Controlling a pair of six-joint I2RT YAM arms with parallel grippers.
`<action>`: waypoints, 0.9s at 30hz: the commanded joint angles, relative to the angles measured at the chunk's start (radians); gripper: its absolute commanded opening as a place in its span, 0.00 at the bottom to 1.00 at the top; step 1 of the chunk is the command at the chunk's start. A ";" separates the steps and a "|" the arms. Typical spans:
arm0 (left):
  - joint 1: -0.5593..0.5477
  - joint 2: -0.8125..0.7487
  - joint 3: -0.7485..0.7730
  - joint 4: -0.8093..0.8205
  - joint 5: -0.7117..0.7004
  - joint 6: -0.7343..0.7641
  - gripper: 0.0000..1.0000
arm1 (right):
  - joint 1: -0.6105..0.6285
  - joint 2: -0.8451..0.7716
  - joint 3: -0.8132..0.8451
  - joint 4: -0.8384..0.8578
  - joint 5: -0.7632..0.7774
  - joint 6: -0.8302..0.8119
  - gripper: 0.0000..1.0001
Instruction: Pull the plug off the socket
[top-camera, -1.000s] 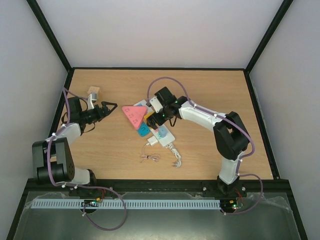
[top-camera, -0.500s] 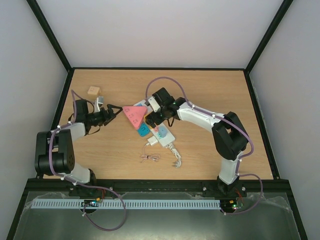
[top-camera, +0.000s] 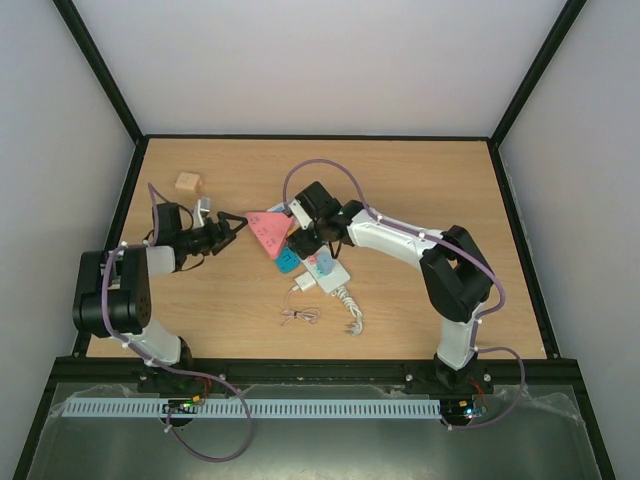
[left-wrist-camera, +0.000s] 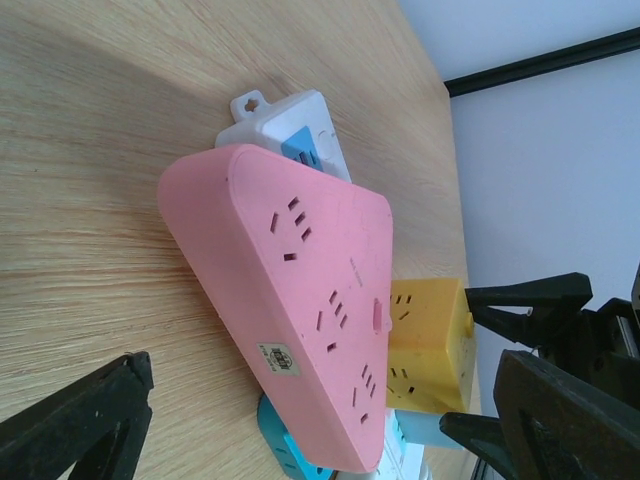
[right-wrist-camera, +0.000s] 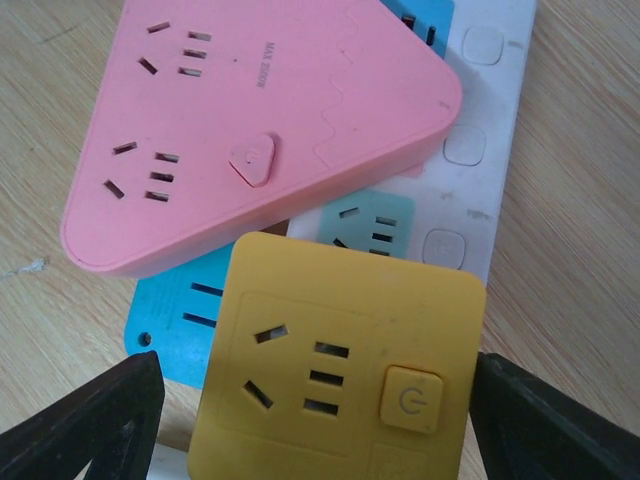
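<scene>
The socket (top-camera: 322, 262), a long white power strip, lies diagonally at mid-table with a pink triangle (top-camera: 265, 229), a yellow cube (top-camera: 301, 240) and blue pieces (top-camera: 287, 262) on it. A small white charger sits at the strip's near left side, its thin cable (top-camera: 300, 316) bundled on the table. My left gripper (top-camera: 236, 221) is open, just left of the pink triangle (left-wrist-camera: 300, 290). My right gripper (top-camera: 300, 234) is open, its fingers (right-wrist-camera: 90, 420) on either side of the yellow cube (right-wrist-camera: 340, 360). The plug, the yellow cube, shows in both wrist views.
A small wooden cube (top-camera: 188, 183) lies at the far left. The strip's thick white cord (top-camera: 350, 312) curls towards the near edge. The strip's white far end (left-wrist-camera: 285, 120) shows behind the triangle. Black frame rails border the table.
My left gripper has swung right from beside the wooden cube to the pink triangle's left corner. My right gripper has shifted left and lower over the yellow cube.
</scene>
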 joint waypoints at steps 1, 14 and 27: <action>-0.016 0.025 -0.012 0.062 0.006 -0.019 0.94 | 0.006 0.019 -0.014 0.019 0.065 0.011 0.80; -0.058 0.106 -0.002 0.139 0.027 -0.078 0.90 | 0.007 0.045 -0.038 0.053 0.090 0.010 0.63; -0.066 0.206 -0.010 0.286 0.076 -0.178 0.85 | 0.003 0.044 -0.065 0.078 0.142 0.002 0.52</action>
